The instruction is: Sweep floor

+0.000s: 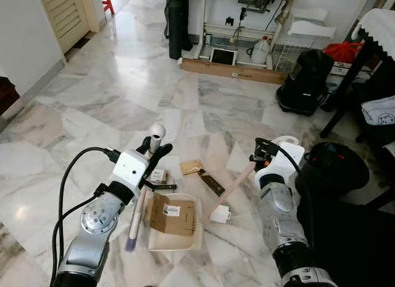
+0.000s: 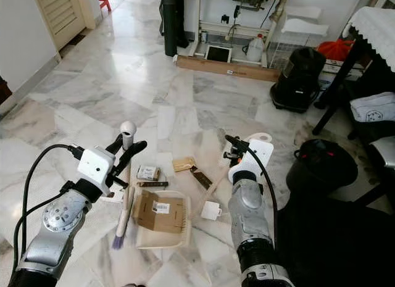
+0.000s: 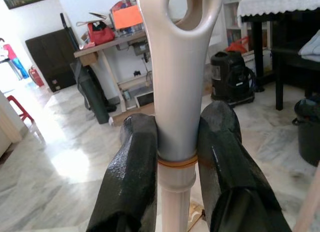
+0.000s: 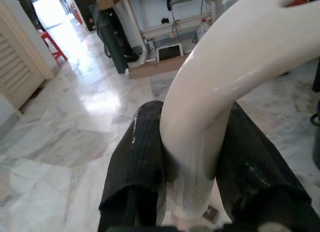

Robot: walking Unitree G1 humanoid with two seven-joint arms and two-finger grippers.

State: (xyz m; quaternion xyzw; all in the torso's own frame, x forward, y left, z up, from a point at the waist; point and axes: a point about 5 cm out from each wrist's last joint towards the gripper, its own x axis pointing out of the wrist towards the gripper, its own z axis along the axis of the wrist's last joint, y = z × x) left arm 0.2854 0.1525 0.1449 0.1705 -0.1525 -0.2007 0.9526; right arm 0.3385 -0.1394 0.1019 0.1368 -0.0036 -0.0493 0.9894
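My left gripper is shut on the white handle of a long-handled brush. The brush slants down to purple bristles on the marble floor, just left of a cream dustpan. A flat cardboard piece lies in the pan. The pan's long pale handle rises to my right gripper, which is shut on its curved white top. The left wrist view shows black fingers clamping the brush handle. In the right wrist view, fingers grip the dustpan handle. A small box, a dark stick, a brown card and a dark strip lie beyond the pan.
A black bin stands close on the right, and a black vacuum cleaner is further back. A wooden plank and a black bag line the far wall. On the left is a louvred door. Open marble floor stretches ahead and left.
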